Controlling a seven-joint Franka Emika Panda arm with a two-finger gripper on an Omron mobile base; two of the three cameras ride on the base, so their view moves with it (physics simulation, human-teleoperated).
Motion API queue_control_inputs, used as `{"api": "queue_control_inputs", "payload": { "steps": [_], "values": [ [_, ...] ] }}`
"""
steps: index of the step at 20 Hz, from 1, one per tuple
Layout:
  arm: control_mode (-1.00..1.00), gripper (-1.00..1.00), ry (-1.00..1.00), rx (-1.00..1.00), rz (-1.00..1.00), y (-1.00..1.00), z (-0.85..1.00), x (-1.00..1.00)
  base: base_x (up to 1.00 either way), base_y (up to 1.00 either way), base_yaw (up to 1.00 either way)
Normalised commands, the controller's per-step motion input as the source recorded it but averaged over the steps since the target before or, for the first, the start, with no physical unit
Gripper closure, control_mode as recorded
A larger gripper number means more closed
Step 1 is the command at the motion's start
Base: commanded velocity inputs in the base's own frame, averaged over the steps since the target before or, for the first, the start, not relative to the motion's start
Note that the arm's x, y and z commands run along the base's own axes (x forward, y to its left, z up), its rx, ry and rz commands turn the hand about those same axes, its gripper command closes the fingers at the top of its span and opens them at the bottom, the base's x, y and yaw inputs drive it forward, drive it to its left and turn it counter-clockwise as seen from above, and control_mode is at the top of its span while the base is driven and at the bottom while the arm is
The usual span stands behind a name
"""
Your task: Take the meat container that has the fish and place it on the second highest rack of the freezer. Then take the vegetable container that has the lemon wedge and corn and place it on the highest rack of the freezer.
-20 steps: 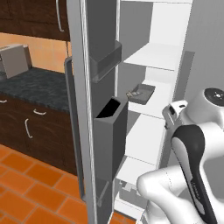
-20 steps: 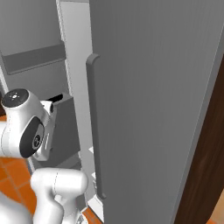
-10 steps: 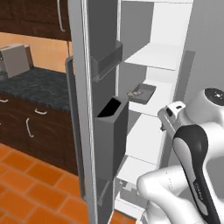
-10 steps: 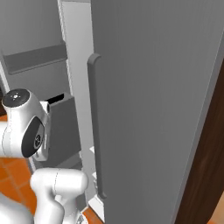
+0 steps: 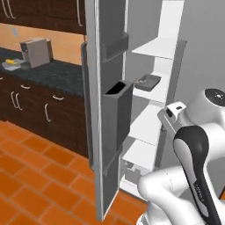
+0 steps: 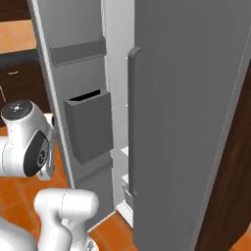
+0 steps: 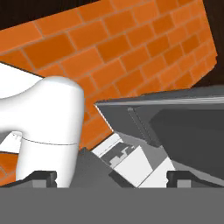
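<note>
Two dark tips stand wide apart at the bottom of the hand view, so the claw [image 7: 109, 177] is open w/ nothing between them. It looks down at the orange tile floor [image 7: 131, 52]. The grey lower part of the freezer [image 7: 188, 127] lies ahead and to the right of it.

Left base view: the open freezer shows its white shelves. The hand hangs low at the freezer's right edge, about level w/ the third shelf. The fish tray [image 5: 147, 82] sits on the second highest rack [image 5: 154, 90], above the claw and a bit to its left, well apart from it. The fish itself is too small to make out. I'd judge step 1 done. The highest rack [image 5: 158, 46] is bare, further up again.

The veg tray [image 5: 10, 64] looks to be the small yellow-topped thing at the far end of the dark counter [image 5: 57, 72], beside a grey box [image 5: 37, 52]. Corn and lemon can't be told apart at this size, so the long axis is unclear. It lies far to the claw's left, beyond the open door [image 5: 110, 110]. That's the relation that matters: prob. the base must drive over first.

Right base view: the closed door's bar handle [image 6: 131, 122] and the open door's bin [image 6: 88, 125]; racks are hidden here.
</note>
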Motion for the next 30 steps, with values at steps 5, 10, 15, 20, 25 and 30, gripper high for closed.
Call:
{"api": "queue_control_inputs", "payload": {
  "steps": [5,10,15,20,25,30],
  "values": [
    [1.0,-1.0,0.0,0.0,0.0,0.0,0.0,0.0,-0.51,0.12,0.58],
    [1.0,-1.0,0.0,0.0,0.0,0.0,0.0,0.0,-0.28,0.2,0.67],
    [1.0,-1.0,0.0,0.0,0.0,0.0,0.0,0.0,-0.11,0.29,0.57],
    [1.0,-1.0,0.0,0.0,0.0,0.0,0.0,0.0,0.61,0.27,0.28],
    [1.0,-1.0,0.0,0.0,0.0,0.0,0.0,0.0,1.0,0.3,0.09],
    [1.0,-1.0,0.0,0.0,0.0,0.0,0.0,0.0,1.0,0.4,-0.05]
  ]
}}
